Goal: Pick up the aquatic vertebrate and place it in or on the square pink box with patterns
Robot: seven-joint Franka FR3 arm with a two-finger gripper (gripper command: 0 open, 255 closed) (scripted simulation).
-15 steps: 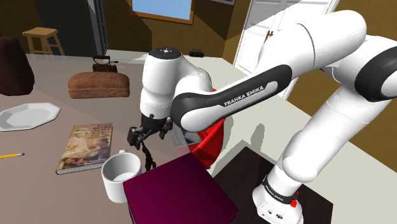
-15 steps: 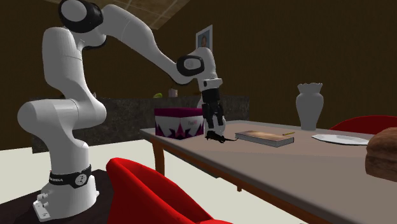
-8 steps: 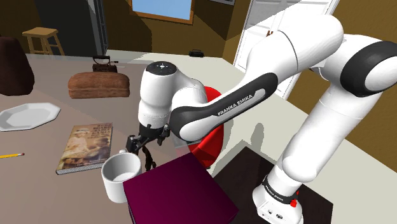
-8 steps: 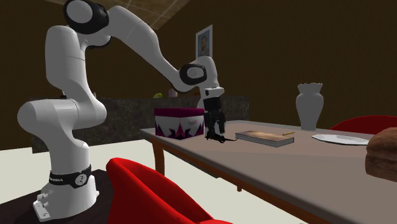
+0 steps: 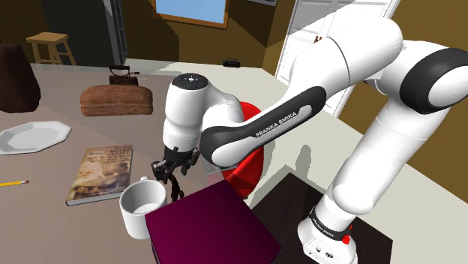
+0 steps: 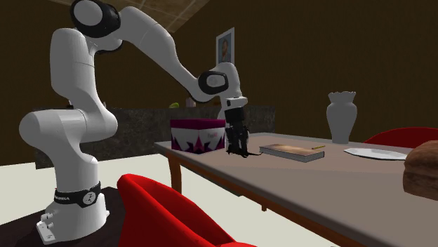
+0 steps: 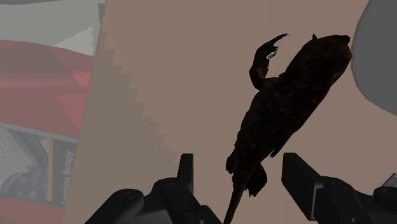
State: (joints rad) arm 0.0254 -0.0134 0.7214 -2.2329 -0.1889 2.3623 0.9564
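Closest in shoulder view, got dark-pink box (image 5: 210,229) w/ white mug (image 5: 142,206) right beside it, both crowding the spot. Just past them, gripper (image 7: 240,167) spread open, straddling tail of dark aquatic vertebrate (image 7: 286,108) lying flat on table (image 5: 60,90), no contact afaict. Further back: book (image 5: 101,172), plate (image 5: 30,136), bread loaf (image 5: 116,100).

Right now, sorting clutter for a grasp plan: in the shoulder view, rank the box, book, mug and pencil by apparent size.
1. magenta box, though it sits nearest the camera.
2. book.
3. white mug.
4. pencil, clearly smallest.
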